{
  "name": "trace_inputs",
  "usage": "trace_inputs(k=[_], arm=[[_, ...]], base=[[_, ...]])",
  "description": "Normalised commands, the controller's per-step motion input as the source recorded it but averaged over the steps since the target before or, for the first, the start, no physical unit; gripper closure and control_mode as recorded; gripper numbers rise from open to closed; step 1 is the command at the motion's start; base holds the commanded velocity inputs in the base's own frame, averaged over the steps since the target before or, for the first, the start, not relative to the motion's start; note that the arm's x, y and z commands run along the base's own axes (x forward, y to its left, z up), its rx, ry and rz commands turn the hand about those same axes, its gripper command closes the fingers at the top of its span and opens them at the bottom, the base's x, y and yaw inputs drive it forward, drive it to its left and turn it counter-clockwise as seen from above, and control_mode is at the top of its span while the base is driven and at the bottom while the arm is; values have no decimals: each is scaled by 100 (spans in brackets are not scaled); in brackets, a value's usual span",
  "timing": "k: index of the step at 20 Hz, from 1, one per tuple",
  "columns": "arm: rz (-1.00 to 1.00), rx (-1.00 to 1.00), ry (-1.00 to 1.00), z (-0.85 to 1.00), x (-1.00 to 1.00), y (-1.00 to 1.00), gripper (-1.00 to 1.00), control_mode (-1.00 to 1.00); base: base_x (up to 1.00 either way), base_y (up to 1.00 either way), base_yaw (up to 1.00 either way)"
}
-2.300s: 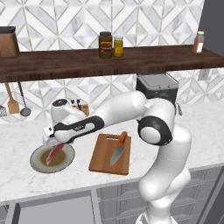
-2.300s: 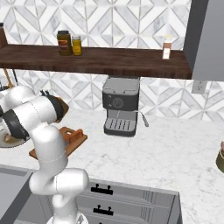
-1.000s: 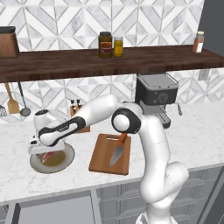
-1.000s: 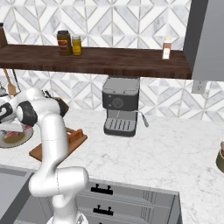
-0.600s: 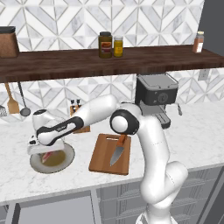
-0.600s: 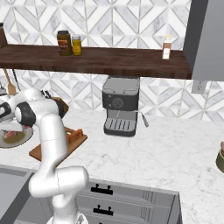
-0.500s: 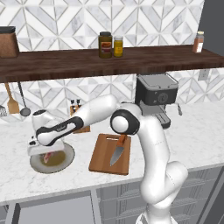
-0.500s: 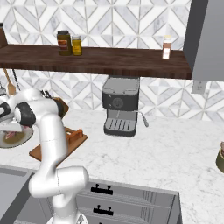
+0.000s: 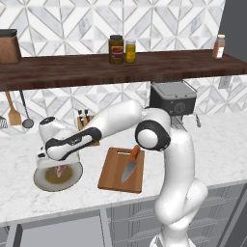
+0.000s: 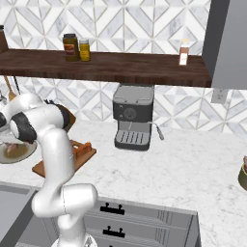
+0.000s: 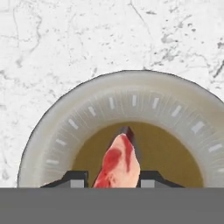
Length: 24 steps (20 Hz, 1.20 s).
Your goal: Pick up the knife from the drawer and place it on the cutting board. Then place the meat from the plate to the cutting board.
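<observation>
The thin red-pink meat strip [image 11: 117,164] runs lengthwise between the dark gripper [image 11: 111,178] fingers — clamped; round grey-olive plate [image 11: 65,127] beneath.

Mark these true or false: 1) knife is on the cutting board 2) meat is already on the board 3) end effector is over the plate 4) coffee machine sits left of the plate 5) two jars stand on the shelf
1) True: the knife lies on the cutting board.
2) False: the meat is over the plate, between the end effector fingers.
3) True: it hangs just above the plate.
4) False: the coffee machine stands right of the plate, beyond the board.
5) True: two jars stand side by side on the shelf.
</observation>
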Motion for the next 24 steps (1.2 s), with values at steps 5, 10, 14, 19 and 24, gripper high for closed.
trace_inputs(k=[5, 10, 14, 19, 24], arm=[[-31, 0, -1, 67, -8, -100, 100, -100], [-35, -1, 5, 1, -3, -100, 100, -100], [-15, -6, 14, -28, 0, -80, 100, -100], [0, -3, 11, -36, 0, -61, 100, -100], [3, -3, 11, -37, -4, -69, 100, -100]], base=[[0, 0, 0], [0, 0, 0], [0, 0, 0], [0, 0, 0], [0, 0, 0]])
